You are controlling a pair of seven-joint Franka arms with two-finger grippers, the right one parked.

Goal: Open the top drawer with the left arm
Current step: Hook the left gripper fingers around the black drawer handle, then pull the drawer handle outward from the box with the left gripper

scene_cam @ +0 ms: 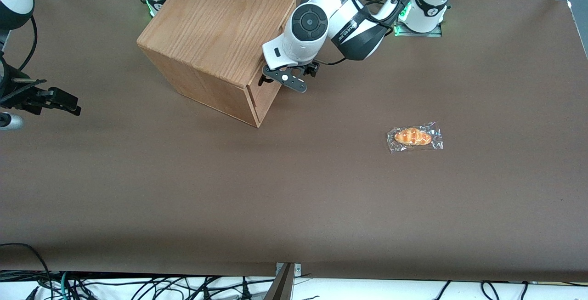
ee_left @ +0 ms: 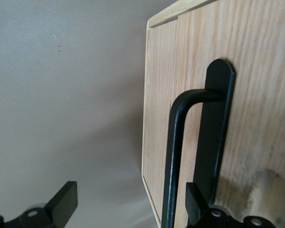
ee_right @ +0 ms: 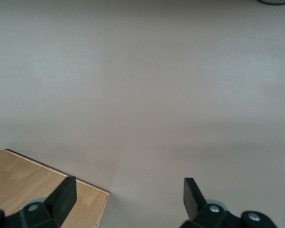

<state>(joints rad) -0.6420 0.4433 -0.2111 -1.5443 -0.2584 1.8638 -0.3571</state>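
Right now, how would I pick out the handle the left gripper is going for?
Find the oak box on the brown table; the left arm's gripper sits open at the drawer face fronting the working arm's end. There, the top drawer carries a black bar handle, one finger tucked between bar and wood. It is the only black metal on that pale face.

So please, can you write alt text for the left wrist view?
The open gripper sits at the top drawer, its two black fingers on either side of the drawer's black bar handle. The brown table shows beside the oak front.
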